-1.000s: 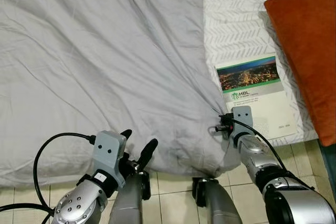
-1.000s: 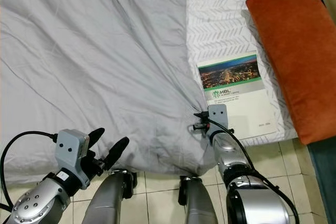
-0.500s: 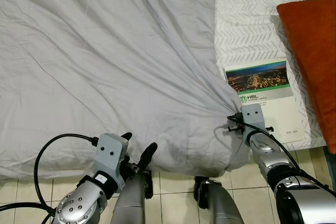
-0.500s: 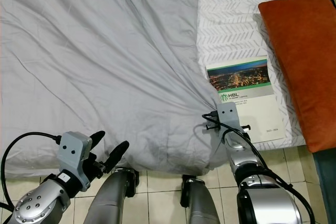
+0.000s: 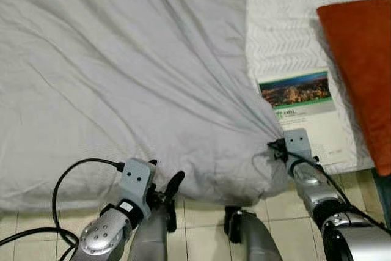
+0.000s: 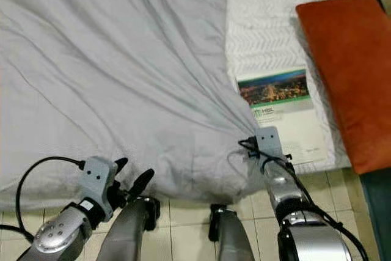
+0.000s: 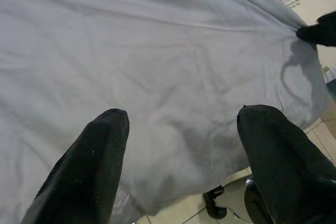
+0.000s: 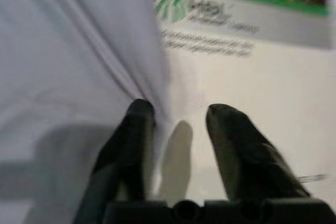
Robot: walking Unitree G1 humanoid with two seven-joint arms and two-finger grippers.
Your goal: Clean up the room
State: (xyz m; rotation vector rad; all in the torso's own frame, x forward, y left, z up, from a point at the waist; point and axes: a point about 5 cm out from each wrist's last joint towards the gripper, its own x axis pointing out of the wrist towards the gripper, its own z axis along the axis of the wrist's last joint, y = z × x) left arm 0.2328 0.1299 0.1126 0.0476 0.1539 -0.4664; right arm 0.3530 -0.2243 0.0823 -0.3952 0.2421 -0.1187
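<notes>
Right pincer parted at grey sheet edge beside booklet.

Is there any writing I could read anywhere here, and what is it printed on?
"HBL", beside a green palm-like logo: on the booklet lying on the bed, under its night-city photo.
Two smaller lines beneath the logo: too blurred to read.
Small print near the booklet's lower corner: too small to read.
Nothing else carries legible text.

Booklet crowds sheet edge
</notes>
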